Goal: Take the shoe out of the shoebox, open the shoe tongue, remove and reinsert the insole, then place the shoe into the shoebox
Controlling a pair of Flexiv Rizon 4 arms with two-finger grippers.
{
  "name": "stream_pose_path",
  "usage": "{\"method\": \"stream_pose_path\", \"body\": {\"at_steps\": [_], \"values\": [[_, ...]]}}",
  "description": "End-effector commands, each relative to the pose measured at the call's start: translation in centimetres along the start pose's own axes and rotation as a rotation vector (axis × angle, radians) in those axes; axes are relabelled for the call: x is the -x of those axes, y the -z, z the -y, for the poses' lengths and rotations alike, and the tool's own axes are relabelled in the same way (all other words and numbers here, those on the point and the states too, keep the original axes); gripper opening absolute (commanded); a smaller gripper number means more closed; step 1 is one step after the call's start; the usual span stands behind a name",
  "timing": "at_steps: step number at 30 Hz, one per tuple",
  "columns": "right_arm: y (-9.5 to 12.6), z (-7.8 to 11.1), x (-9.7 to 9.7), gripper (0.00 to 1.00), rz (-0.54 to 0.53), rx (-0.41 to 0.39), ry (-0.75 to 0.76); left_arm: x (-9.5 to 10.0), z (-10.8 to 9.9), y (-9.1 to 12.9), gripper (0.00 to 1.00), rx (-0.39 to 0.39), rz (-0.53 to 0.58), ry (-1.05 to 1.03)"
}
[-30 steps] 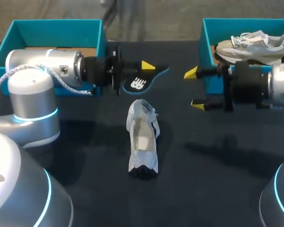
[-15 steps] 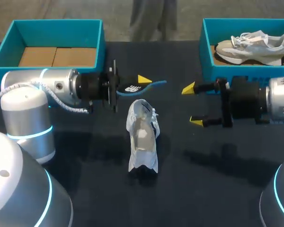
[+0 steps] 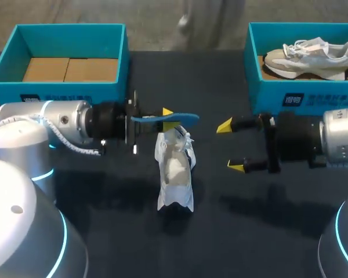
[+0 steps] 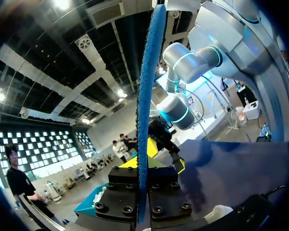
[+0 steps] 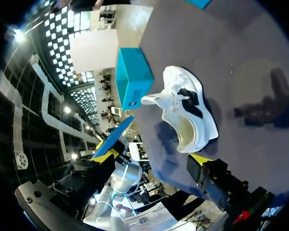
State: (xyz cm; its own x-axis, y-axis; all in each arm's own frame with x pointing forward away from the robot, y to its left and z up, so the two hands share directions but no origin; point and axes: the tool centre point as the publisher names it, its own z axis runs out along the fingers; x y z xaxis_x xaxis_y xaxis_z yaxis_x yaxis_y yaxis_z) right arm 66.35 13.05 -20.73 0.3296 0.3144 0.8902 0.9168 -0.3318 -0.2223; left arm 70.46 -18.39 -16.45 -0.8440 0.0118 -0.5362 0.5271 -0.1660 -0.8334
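A white shoe (image 3: 174,174) lies on the dark table at the middle, its opening up and its tongue pulled back. My left gripper (image 3: 158,117) is shut on a blue insole (image 3: 173,117), held edge-on well above the shoe's far end. In the left wrist view the insole (image 4: 147,96) stands up from between the shut fingers of the left gripper (image 4: 142,166). My right gripper (image 3: 231,146) hangs open to the right of the shoe, holding nothing. From the right gripper (image 5: 151,159) the shoe (image 5: 188,115) lies ahead, with the insole (image 5: 116,132) beyond it.
A teal shoebox (image 3: 11,61) with a cardboard floor stands at the back left. A second teal shoebox (image 3: 252,63) at the back right holds a beige sneaker (image 3: 310,58). The near half of the table is bare dark cloth.
My left gripper has brought the insole nearer, high over the shoe's far end, and turned it from flat to edge-on. My right gripper has shifted slightly nearer and toward the shoe.
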Motion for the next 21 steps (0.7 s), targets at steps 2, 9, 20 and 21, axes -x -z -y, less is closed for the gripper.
{"method": "stream_pose_path", "body": {"at_steps": [2,9,20,21], "values": [[-0.6,0.8,0.9,1.00,0.004,0.009,-0.003,-1.6,0.1,0.8,0.00,-0.010,0.007,0.023],[-1.4,2.0,2.6,1.00,-0.003,0.001,-0.023,-4.0,-0.3,1.2,0.00,-0.026,0.019,0.077],[-3.3,2.0,5.4,1.00,0.005,-0.025,-0.044,-6.8,-1.4,1.0,0.00,-0.045,0.060,0.095],[-3.3,1.9,5.7,1.00,0.010,-0.022,-0.047,-6.8,-1.5,1.0,0.00,-0.043,0.062,0.099]]}}
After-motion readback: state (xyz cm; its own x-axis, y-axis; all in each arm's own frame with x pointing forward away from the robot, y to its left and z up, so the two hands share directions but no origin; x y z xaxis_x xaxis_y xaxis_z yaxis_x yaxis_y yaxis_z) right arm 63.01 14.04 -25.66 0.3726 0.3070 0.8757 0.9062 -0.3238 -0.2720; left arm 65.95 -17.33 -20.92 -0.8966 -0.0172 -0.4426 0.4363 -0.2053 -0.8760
